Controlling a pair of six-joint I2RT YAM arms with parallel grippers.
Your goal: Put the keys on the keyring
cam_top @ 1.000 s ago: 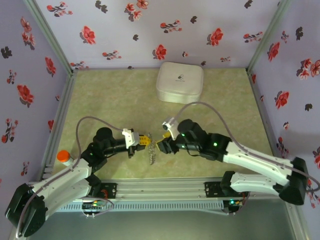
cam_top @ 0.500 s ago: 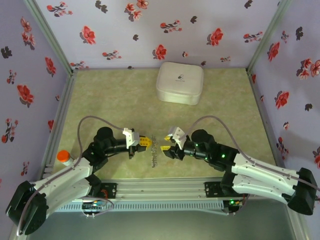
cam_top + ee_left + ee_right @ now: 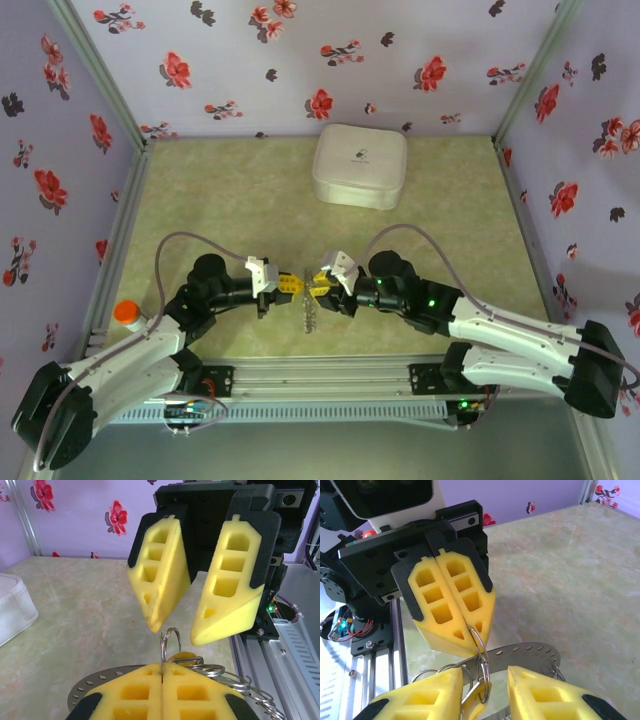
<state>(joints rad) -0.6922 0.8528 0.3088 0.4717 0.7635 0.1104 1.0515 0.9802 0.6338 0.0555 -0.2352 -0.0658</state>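
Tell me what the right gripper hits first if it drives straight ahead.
Probably the small wire ring pinched in the shut left gripper, right at the tips of the open right gripper; depth is uncertain.

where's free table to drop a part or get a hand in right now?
Free: the back-left table between the left wall and the white box; also the right strip between that box, the right wall and the right arm. Crowded: front centre, where the left gripper and right gripper meet at the keyring.
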